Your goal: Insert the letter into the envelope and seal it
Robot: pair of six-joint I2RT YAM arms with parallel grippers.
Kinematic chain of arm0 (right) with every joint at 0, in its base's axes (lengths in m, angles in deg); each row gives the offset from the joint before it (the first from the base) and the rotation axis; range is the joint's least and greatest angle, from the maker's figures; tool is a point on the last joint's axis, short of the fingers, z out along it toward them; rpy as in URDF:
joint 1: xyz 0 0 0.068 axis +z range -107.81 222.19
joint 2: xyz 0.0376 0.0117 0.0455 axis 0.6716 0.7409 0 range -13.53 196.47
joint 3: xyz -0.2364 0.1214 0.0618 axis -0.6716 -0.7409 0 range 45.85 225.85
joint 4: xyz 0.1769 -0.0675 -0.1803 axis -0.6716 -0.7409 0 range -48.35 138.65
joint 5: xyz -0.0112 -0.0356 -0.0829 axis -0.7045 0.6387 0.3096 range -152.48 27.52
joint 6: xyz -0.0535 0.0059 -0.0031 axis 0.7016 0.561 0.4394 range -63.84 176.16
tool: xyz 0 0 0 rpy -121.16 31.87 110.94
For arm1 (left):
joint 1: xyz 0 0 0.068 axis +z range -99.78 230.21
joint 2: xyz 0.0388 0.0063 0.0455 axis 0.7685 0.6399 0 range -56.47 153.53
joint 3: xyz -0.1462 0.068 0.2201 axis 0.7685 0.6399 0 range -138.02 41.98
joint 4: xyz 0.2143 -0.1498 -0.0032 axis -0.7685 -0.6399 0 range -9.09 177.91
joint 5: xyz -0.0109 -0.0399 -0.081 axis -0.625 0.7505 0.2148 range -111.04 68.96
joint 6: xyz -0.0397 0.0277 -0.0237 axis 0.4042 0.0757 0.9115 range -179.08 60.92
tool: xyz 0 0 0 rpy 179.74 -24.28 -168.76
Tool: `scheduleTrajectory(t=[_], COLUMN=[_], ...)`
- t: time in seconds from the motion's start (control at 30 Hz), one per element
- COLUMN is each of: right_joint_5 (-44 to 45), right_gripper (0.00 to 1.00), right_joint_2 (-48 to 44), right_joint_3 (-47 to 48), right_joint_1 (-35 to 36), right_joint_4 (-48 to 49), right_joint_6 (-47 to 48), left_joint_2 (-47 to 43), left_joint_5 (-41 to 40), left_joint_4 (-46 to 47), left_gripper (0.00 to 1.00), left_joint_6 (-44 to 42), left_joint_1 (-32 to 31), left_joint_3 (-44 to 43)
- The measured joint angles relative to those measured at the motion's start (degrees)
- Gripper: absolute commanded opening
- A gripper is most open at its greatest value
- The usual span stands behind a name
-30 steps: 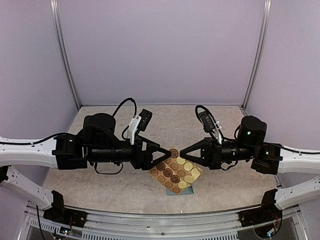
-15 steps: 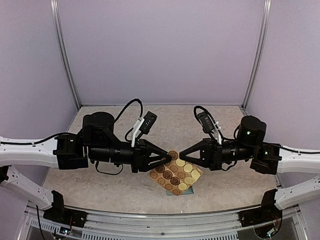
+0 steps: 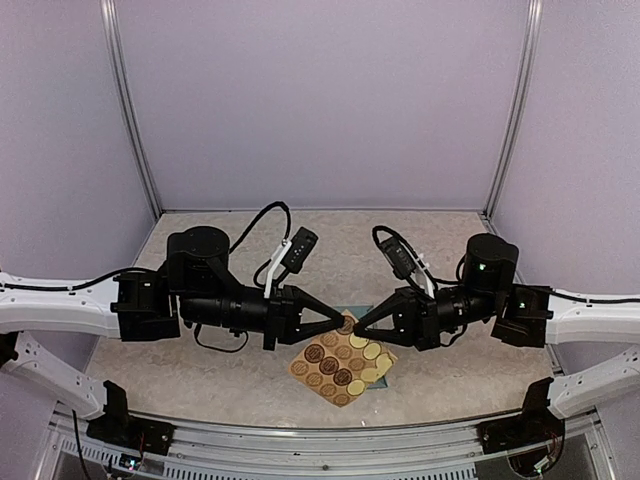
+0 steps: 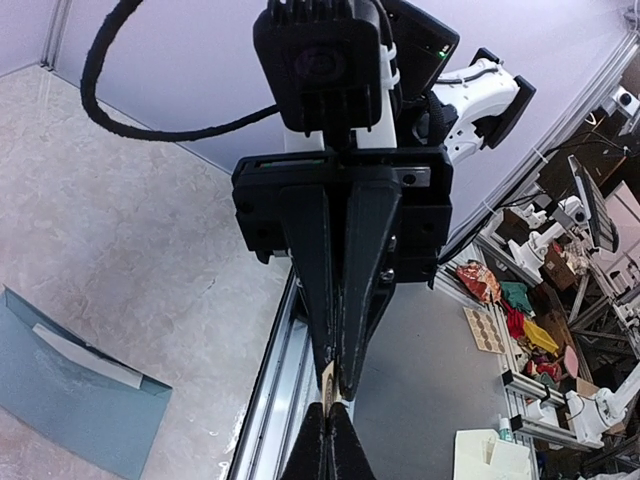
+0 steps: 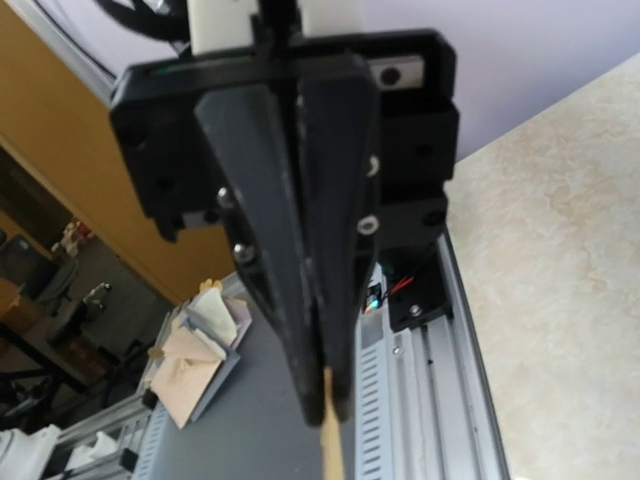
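Within the last second the right hand (image 3: 360,325) has slid toward frame centre to meet the left hand (image 3: 338,320). Both are clamped on the top edge of the sticker sheet (image 3: 340,362), which has shifted left. The envelope (image 4: 75,385) lies flat on the surface (image 3: 200,372) beneath. Peeling a sealing sticker looks like the next step.

One teal-blue rectangular paper envelope (image 4: 70,400); one yellow-tan paper sheet of round stickers (image 3: 340,362) (stickers too small to count).
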Motion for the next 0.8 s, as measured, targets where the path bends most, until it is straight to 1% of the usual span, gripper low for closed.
scheduleTrajectory(t=[0.3, 0.37, 0.6, 0.8], right_joint_5=[-1.9, -1.9, -1.7, -1.9], right_gripper=[0.01, 0.00, 0.00, 0.03], right_joint_2=[0.2, 0.2, 0.1, 0.1], right_joint_3=[0.0, 0.0, 0.0, 0.0], right_joint_1=[0.0, 0.0, 0.0, 0.0], right_joint_4=[0.4, 0.6, 1.0, 1.5], right_joint_6=[0.2, 0.2, 0.3, 0.2], left_joint_2=[0.0, 0.0, -0.4, -0.8], left_joint_5=[1.1, 1.2, 1.5, 1.5], left_joint_4=[1.5, 1.8, 3.0, 3.1], left_gripper=[0.00, 0.00, 0.00, 0.00], left_joint_6=[1.0, 1.2, 1.6, 1.7], left_joint_1=[0.3, 0.4, 0.7, 0.8], left_joint_3=[0.7, 0.9, 1.6, 1.7])
